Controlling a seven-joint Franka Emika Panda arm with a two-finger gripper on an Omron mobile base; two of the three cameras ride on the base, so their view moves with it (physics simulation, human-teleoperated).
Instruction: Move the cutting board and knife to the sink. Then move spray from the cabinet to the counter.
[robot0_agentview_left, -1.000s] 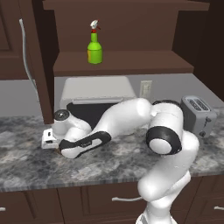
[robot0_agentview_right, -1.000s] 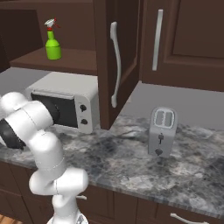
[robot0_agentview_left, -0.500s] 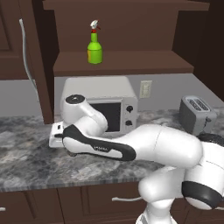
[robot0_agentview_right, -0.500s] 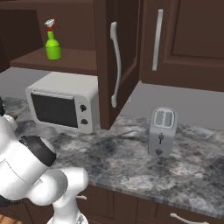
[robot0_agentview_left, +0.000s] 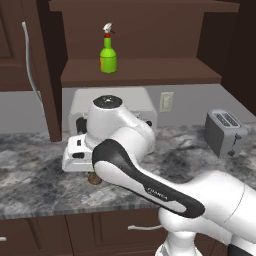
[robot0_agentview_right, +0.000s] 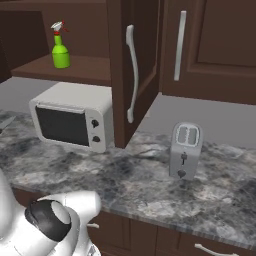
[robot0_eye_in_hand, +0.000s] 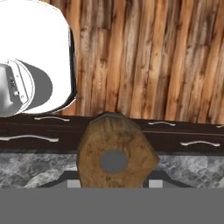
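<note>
One grey marbled counter (robot0_agentview_right: 150, 185), dark cabinet (robot0_agentview_right: 135, 60), wood-plank floor (robot0_eye_in_hand: 144, 57)

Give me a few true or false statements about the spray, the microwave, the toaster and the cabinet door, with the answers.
1. The spray stands on a cabinet shelf. True.
2. The toaster lies tipped over on the counter. False: it stands upright.
3. The microwave sits below the shelf. True.
4. The spray is already on the counter. False: it is on the shelf.
5. The cabinet door beside the microwave hangs open. True.
</note>
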